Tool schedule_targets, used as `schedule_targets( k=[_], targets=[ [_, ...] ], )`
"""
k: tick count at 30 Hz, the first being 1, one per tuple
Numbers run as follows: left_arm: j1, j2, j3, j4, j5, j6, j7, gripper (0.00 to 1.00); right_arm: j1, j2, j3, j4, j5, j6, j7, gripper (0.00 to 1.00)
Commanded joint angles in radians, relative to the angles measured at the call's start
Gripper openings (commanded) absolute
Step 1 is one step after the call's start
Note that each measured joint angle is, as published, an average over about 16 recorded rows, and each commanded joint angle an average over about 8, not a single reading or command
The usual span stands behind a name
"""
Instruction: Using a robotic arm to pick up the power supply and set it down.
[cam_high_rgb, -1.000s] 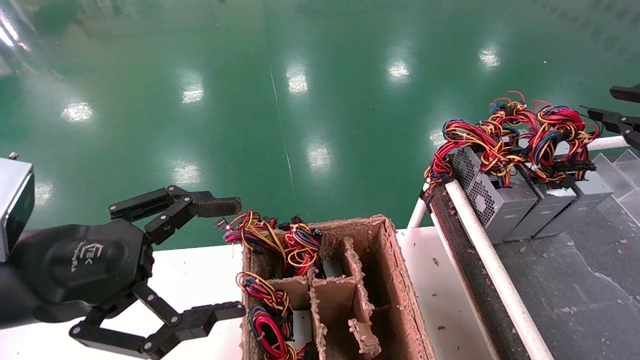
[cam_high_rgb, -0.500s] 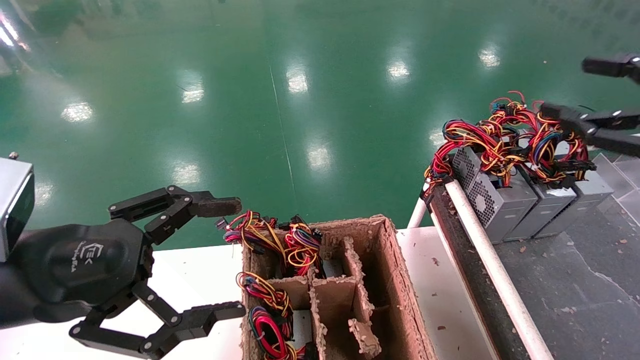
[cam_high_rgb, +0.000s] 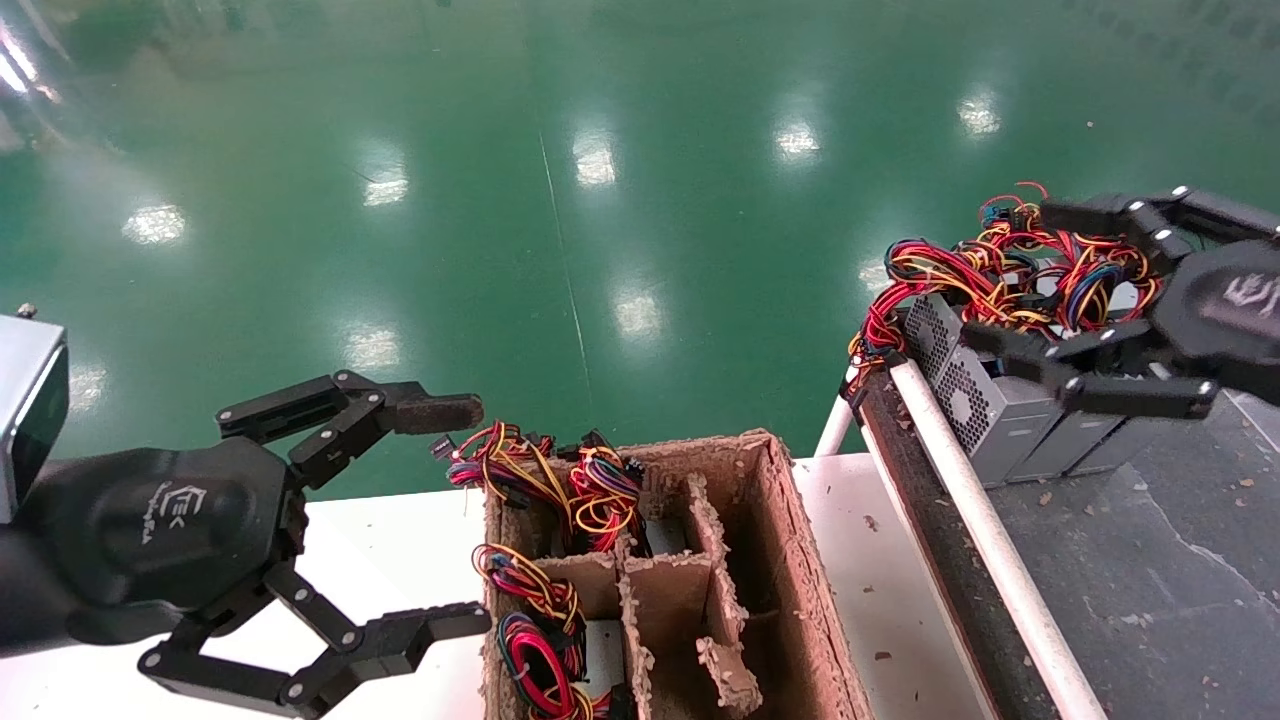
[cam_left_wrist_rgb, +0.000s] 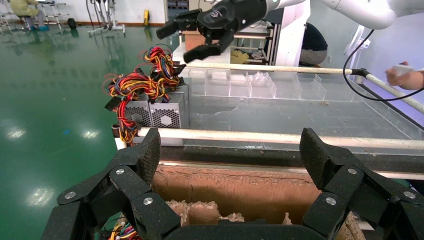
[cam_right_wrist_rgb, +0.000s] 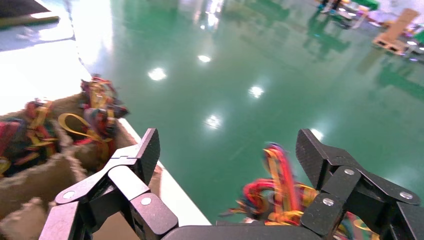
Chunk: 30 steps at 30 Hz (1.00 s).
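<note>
The main risk, I think, is the loose wires (cam_high_rgb: 1000, 270) on top of the power supply (cam_high_rgb: 975, 405): a finger of the right gripper (cam_high_rgb: 1010, 280) may catch in them and drag the box or its neighbours. The power supply stands at the right, first in a row just behind a white rail (cam_high_rgb: 985, 530). The right gripper hangs above the row, fingers spread wide and holding nothing. The left gripper (cam_high_rgb: 455, 515) waits wide open and empty just left of the cardboard tray (cam_high_rgb: 800, 560).

Brown partitioned pulp tray (cam_high_rgb: 790, 560) on white table (cam_high_rgb: 400, 540), glossy green floor (cam_high_rgb: 600, 200), white rail (cam_high_rgb: 985, 535)
</note>
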Motion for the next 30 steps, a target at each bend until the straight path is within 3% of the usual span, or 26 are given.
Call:
schedule_targets(
  k=[1,30],
  targets=[
    [0.000,0.000,0.000,0.000,0.000,0.000,0.000,1.00,-0.006,-0.009,0.001,0.003,0.013,-0.017,0.001,1.00],
    [0.000,0.000,0.000,0.000,0.000,0.000,0.000,1.00,-0.101,-0.132,0.010,0.050,0.196,-0.268,0.014,1.00]
  ],
)
